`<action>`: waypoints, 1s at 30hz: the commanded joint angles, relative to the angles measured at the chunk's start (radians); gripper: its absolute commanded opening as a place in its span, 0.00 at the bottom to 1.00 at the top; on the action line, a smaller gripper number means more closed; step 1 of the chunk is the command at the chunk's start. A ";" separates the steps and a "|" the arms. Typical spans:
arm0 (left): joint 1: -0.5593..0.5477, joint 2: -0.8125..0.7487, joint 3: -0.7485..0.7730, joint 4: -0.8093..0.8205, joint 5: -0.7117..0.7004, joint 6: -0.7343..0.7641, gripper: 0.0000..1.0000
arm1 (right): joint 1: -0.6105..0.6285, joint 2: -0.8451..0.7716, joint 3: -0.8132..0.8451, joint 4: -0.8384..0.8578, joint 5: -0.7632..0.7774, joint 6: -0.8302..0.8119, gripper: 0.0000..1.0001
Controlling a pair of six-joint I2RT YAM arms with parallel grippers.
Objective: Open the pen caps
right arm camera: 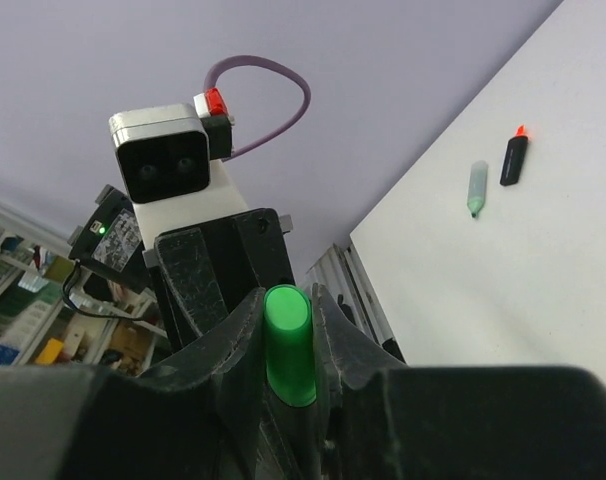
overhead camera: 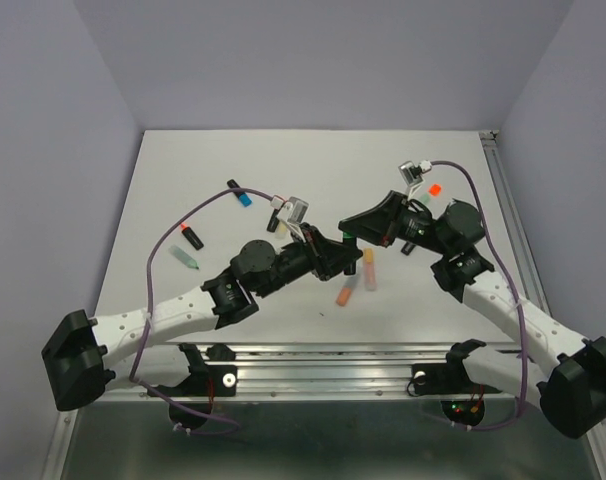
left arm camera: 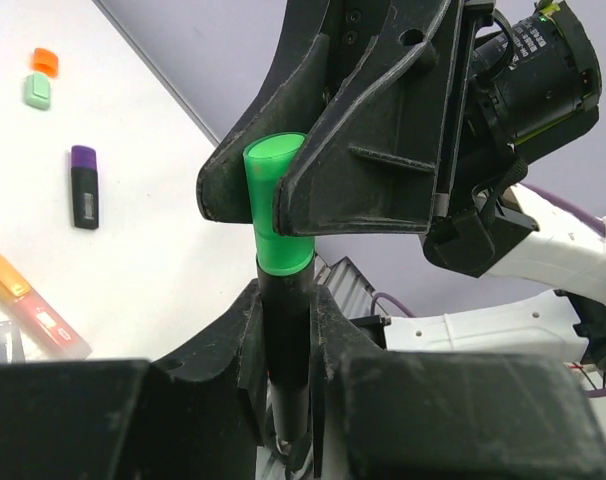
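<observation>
The left tool (left arm camera: pixel 283 310) is clamped on the black pen body (left arm camera: pixel 286 380) and the right tool (right arm camera: pixel 286 310) seems to pinch its green cap (left arm camera: pixel 276 215), up above the desk (overhead camera: pixel 183 180), so the two ends can be pulled apart.

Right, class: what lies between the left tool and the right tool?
One pen: black body in left tool, green cap in right tool. Left wrist view.

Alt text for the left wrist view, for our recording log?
The left fingers hold a black pen upright while the right fingers clamp its green cap. A purple-capped pen and loose caps lie on the white table behind.
</observation>
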 commanded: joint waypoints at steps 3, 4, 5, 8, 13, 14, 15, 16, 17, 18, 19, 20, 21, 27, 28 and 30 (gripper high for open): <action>-0.008 -0.076 -0.085 0.141 0.100 0.001 0.00 | 0.007 0.043 0.113 -0.164 0.315 -0.105 0.01; -0.011 -0.085 -0.120 0.160 0.115 -0.023 0.00 | 0.005 0.065 0.141 -0.202 0.362 -0.138 0.01; -0.011 -0.089 -0.139 0.172 0.124 -0.040 0.00 | 0.002 0.079 0.161 -0.211 0.399 -0.149 0.01; -0.015 -0.105 -0.220 0.233 0.147 -0.106 0.00 | -0.027 0.140 0.247 -0.227 0.484 -0.176 0.01; -0.036 -0.151 -0.308 0.272 0.129 -0.163 0.00 | -0.099 0.226 0.371 -0.202 0.521 -0.146 0.01; -0.041 -0.157 -0.312 0.272 0.127 -0.163 0.00 | -0.113 0.242 0.387 -0.205 0.521 -0.149 0.01; -0.048 -0.163 -0.319 0.272 0.123 -0.167 0.00 | -0.116 0.265 0.402 -0.210 0.545 -0.154 0.01; -0.051 -0.169 -0.326 0.272 0.118 -0.176 0.00 | -0.117 0.280 0.446 -0.243 0.556 -0.171 0.01; -0.053 -0.171 -0.326 0.275 0.120 -0.173 0.00 | -0.123 0.292 0.463 -0.259 0.567 -0.176 0.01; -0.060 -0.168 -0.328 0.273 0.112 -0.173 0.00 | -0.125 0.315 0.476 -0.261 0.573 -0.174 0.01; -0.062 -0.163 -0.326 0.278 0.112 -0.167 0.00 | -0.128 0.323 0.489 -0.251 0.571 -0.173 0.01; -0.065 -0.160 -0.326 0.278 0.109 -0.167 0.00 | -0.128 0.332 0.499 -0.251 0.570 -0.174 0.01; -0.071 -0.151 -0.323 0.283 0.115 -0.163 0.00 | -0.128 0.345 0.503 -0.253 0.579 -0.173 0.01; -0.088 -0.136 -0.325 0.295 0.095 -0.181 0.00 | -0.137 0.371 0.523 -0.231 0.604 -0.194 0.01; -0.090 -0.139 -0.314 0.257 0.074 -0.177 0.00 | -0.139 0.380 0.528 -0.251 0.607 -0.215 0.01; -0.088 -0.142 -0.265 0.177 0.008 -0.157 0.00 | -0.148 0.400 0.561 -0.305 0.620 -0.243 0.01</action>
